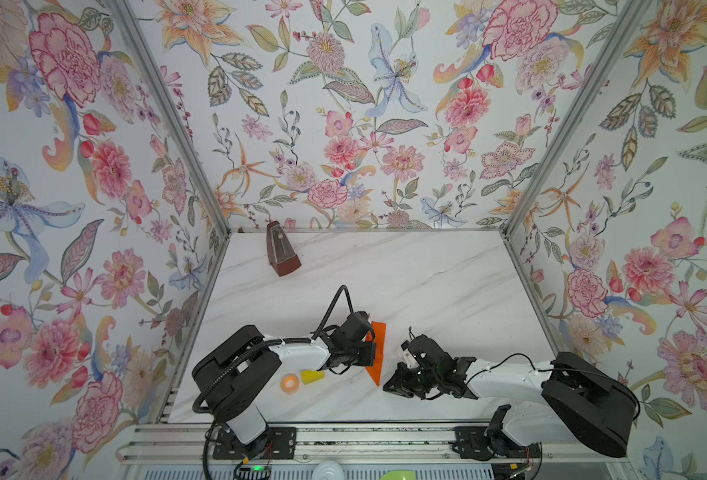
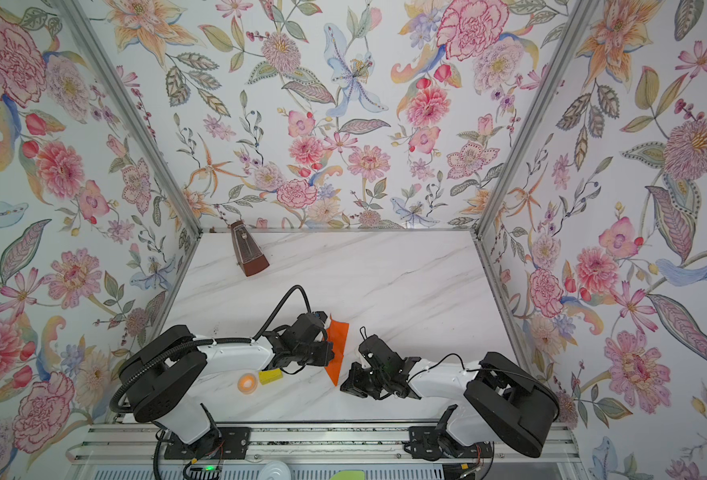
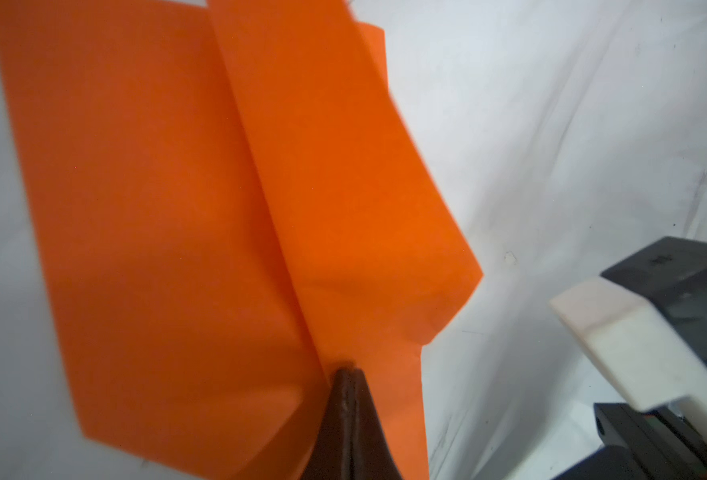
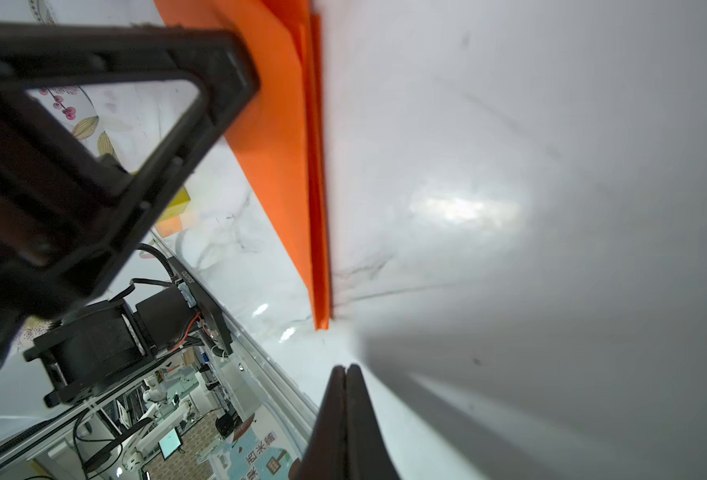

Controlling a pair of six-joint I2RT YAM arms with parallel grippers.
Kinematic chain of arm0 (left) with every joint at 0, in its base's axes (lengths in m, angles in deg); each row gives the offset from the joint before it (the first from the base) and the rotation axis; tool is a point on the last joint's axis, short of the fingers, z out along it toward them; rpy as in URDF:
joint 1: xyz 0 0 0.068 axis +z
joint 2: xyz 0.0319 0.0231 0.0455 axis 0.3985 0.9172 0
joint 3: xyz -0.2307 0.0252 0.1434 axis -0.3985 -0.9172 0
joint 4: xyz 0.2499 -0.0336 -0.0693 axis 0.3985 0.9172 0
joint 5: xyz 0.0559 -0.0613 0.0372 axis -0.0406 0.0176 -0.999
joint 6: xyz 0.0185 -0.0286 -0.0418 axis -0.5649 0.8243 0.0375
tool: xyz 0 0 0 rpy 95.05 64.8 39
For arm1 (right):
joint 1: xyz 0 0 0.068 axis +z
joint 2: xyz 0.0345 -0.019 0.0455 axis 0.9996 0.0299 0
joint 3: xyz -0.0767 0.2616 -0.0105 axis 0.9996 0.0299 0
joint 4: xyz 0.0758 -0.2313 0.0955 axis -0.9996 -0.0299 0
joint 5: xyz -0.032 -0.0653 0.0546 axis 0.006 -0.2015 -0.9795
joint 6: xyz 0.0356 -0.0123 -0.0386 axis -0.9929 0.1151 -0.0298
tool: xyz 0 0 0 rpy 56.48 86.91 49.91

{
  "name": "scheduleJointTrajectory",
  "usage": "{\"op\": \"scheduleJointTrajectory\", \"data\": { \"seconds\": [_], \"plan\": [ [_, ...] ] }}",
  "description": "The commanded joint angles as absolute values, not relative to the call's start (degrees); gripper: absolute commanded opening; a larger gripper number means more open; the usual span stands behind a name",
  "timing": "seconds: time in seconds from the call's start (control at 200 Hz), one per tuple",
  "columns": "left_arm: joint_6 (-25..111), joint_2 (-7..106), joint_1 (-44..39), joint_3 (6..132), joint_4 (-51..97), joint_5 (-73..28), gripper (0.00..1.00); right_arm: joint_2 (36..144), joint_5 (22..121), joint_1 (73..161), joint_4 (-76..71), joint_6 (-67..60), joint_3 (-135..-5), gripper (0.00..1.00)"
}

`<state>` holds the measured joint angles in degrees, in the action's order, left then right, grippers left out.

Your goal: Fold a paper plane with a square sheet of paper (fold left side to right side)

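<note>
Floral wallpaper lines the three walls of the booth, and a white marble-patterned worktop carries everything. A brown metronome stands at the back, well apart from the work. A small orange tape ring and a yellow block lie beside the left arm, clear of the fold.

The orange paper is already creased into a long narrow dart shape and lies between the two arms, its point toward the front edge. The left wrist view shows one flap lifted off the layer beneath along a centre crease, not yet flat.

The left claw is closed, its tips meeting right at that crease and resting on the paper. It looks to be pressing the crease down, probably to pin the sheet so it cannot slide while the flap is laid over. I cannot tell whether any layer is pinched between the tips.

The right claw is also closed and holds nothing. It hovers low over bare worktop just beyond the paper's pointed end, near but not touching. That would suit sweeping along the long edge to flatten it.
</note>
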<state>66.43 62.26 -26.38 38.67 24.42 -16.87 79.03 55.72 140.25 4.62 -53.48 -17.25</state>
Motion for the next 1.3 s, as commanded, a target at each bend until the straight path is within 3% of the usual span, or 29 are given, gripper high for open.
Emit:
{"op": "scheduleJointTrajectory", "data": {
  "seconds": [0.0,0.39,0.666,0.996,1.296],
  "plan": [
    [67.75,65.48,-25.62,35.28,32.56,-20.38,0.0,76.57,59.78,139.56,-1.4,-53.43,-21.25,0.0],
    [69.87,63.62,-25.73,33.88,30.77,-20.38,0.0,89.85,61.44,137.84,4.17,-54.91,-28.16,0.0],
    [69.3,61.26,-25.74,35.26,32.26,-20.72,0.0,96.94,59.13,137.48,6.77,-53.73,-25.25,0.0],
    [63.71,51.67,-21.03,39.61,38.67,-21.7,0.14,97.51,56.88,137.37,6.01,-51.41,-23.4,0.0],
    [65.92,52.06,-20.81,36.38,25.92,-8.76,0.18,97.62,56.71,137.09,6.71,-51.4,-23.59,0.0]
  ]
}}
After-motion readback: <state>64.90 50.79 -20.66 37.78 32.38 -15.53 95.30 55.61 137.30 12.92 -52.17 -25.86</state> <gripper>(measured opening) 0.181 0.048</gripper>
